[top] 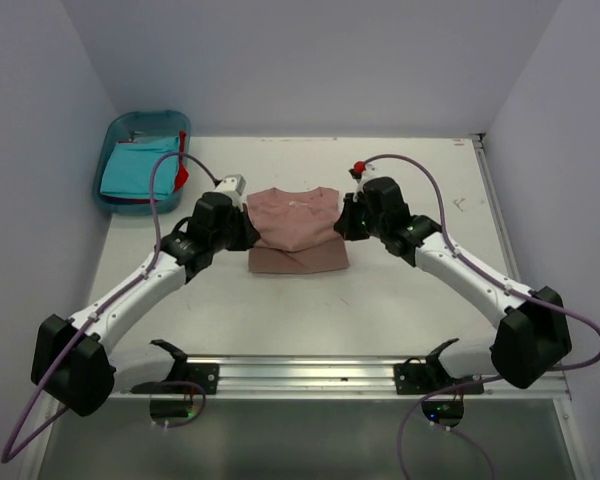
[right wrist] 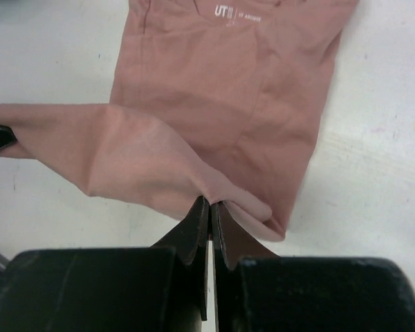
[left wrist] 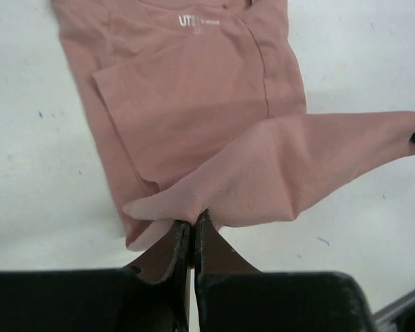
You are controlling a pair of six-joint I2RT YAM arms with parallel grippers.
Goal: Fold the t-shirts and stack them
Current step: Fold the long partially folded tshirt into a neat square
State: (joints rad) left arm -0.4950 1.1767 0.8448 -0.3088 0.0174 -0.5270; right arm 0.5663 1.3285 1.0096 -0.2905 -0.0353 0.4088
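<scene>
Folding under way: pink t-shirt (top: pixel 298 228) lies centre of the surface (top: pixel 280 310), left gripper (left wrist: pixel 194 232) and right gripper (right wrist: pixel 211 214) each pinched shut on its lifted edge. Turquoise t-shirt (top: pixel 135 170) lies in blue bin (top: pixel 145 122); we judge stacking not yet begun

Dusty pink t-shirt (top: pixel 298 228) between left claw (top: pixel 250 231) and right claw (top: pixel 344 221)

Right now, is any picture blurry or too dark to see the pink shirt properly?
Top external view: soft, even light, the dusty pink cloth t-shirt sharp, hardly any shadows. Left wrist view: shirt crisp, but the black left end effector up close is dark and slightly soft. Right wrist view: the same, black right end effector nearly featureless; no glare anywhere.
</scene>
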